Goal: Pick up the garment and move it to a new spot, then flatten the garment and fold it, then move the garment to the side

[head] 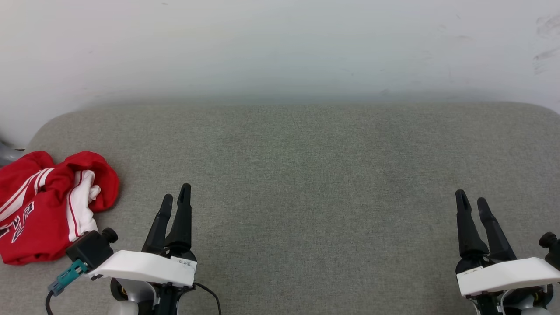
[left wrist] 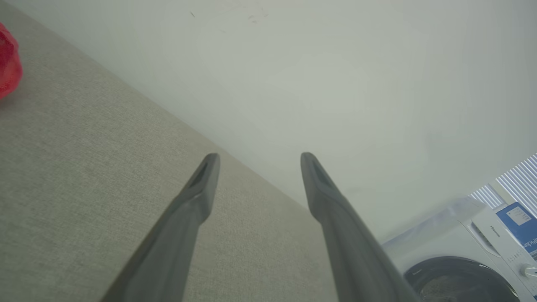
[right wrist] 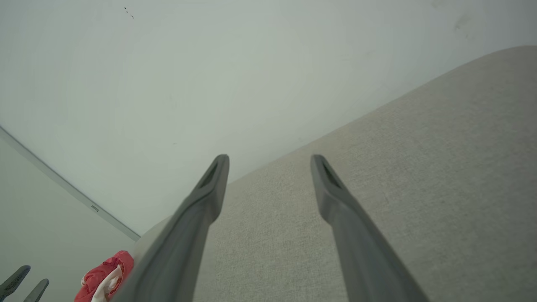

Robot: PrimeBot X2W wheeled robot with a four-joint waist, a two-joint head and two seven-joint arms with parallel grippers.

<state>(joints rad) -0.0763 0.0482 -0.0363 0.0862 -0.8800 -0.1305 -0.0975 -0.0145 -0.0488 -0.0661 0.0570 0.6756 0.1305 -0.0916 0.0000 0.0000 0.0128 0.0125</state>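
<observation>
The garment (head: pixel 39 210), a red T-shirt with white sleeves and striped trim, lies crumpled at the left edge of the grey padded surface (head: pixel 306 166). A red corner of the garment (left wrist: pixel 7 63) shows at the far left of the left wrist view, and the garment (right wrist: pixel 107 279) is small at the lower left of the right wrist view. My left gripper (head: pixel 176 197) hovers just right of it, open and empty, its fingers (left wrist: pixel 201 184) spread apart. At the lower right my right gripper (head: pixel 471 201) is open too, holding nothing, far from the shirt.
A white wall (head: pixel 280 48) rises behind the surface's far edge. A white washing machine (left wrist: pixel 470 256) with a blue box (left wrist: pixel 520 222) on top stands off to the right. The left gripper's tips (right wrist: pixel 23 283) show at the lower left of the right wrist view.
</observation>
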